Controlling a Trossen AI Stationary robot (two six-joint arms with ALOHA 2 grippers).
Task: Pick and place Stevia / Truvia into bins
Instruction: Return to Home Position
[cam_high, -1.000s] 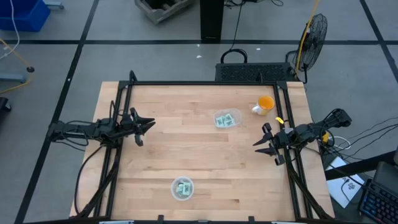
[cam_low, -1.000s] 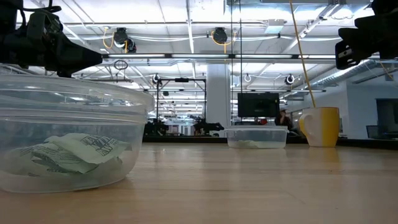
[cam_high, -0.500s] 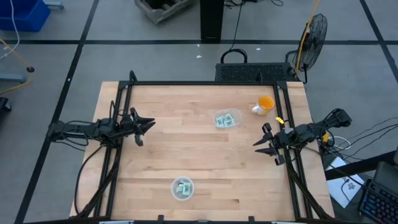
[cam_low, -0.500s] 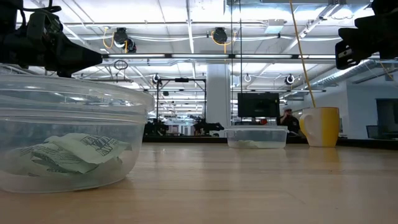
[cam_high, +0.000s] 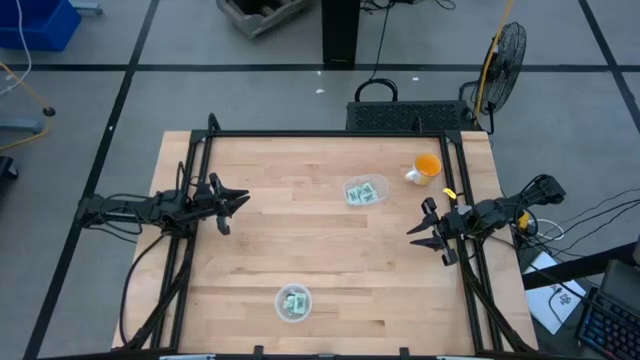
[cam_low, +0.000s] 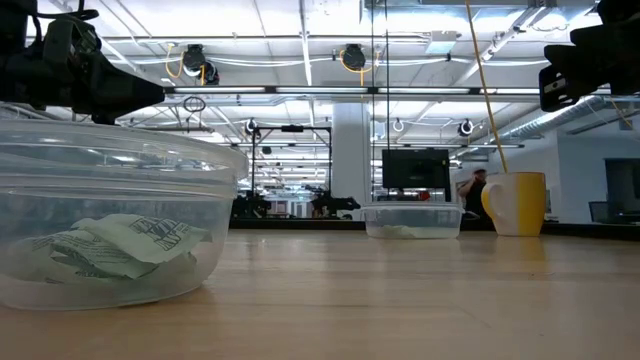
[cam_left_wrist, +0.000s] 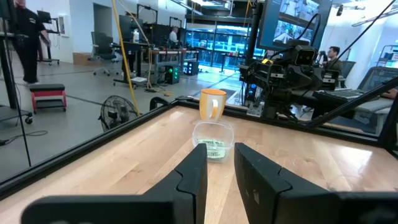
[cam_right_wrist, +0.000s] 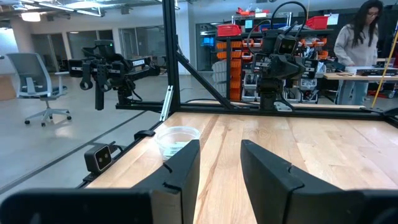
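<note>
Two clear plastic bowls stand on the wooden table, both with green and white sachets lying inside. One bowl (cam_high: 293, 303) is near the table's near edge and fills the left of the low view (cam_low: 110, 220). The other bowl (cam_high: 366, 191) stands toward the far right, also seen in the left wrist view (cam_left_wrist: 213, 139). My left gripper (cam_high: 240, 203) hovers open at the table's left side, pointing right. My right gripper (cam_high: 413, 231) hovers open at the right side, pointing left. Neither is near a bowl.
A small orange cup (cam_high: 426, 167) stands on the table right of the far bowl. Black frame rails (cam_high: 320, 134) run along the table's far, left and right edges. Bare wood (cam_high: 300, 240) lies between the two grippers. People show in the room beyond.
</note>
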